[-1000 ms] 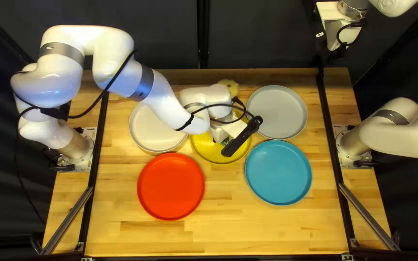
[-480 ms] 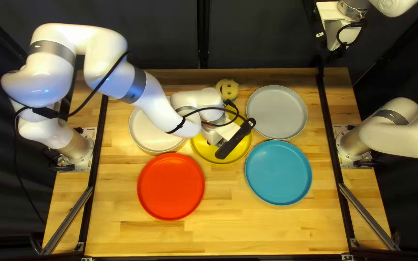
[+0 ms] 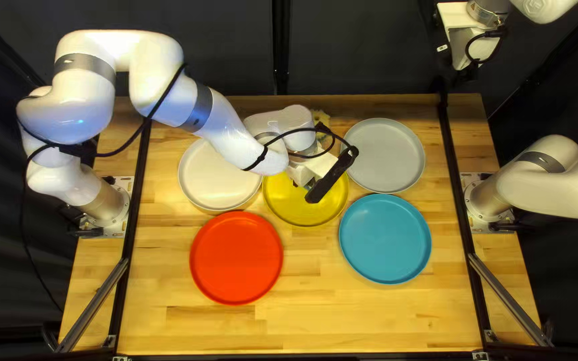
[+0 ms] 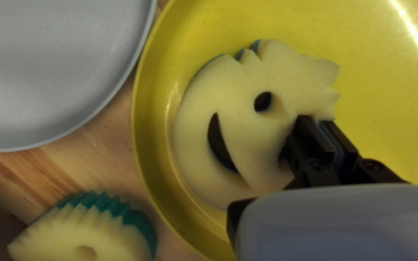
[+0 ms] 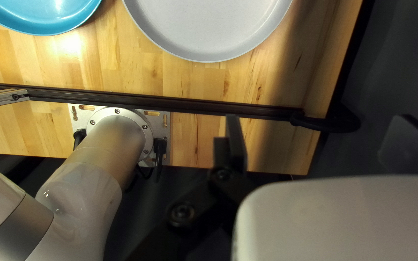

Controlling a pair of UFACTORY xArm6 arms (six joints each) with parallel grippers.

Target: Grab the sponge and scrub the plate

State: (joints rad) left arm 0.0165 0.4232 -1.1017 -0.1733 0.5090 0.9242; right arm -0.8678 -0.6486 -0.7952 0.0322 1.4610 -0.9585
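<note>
Pale-yellow smiley foam sponge [image 4: 233,92] is grasped near its edge by left pincer [image 4: 317,120], probably so the broad underside is pressed against round yellow plate [image 4: 383,101] beneath; right pincer [image 5: 318,120] released.

**Glossy white arms, black trim**

Standing here I see rounded white casings on both the left arm [image 3: 225,134] and the right arm [image 3: 550,187], mounted at nine and three o'clock on the worktop [image 3: 302,327], each ringed with grey bands. A black cable [image 3: 148,122] runs along the left one, cinched with a dark tie [image 3: 257,161]. Silvery base plates [image 5: 163,121] carry round screws. The fingers [image 4: 310,133] are black, on black links with screws.
</note>
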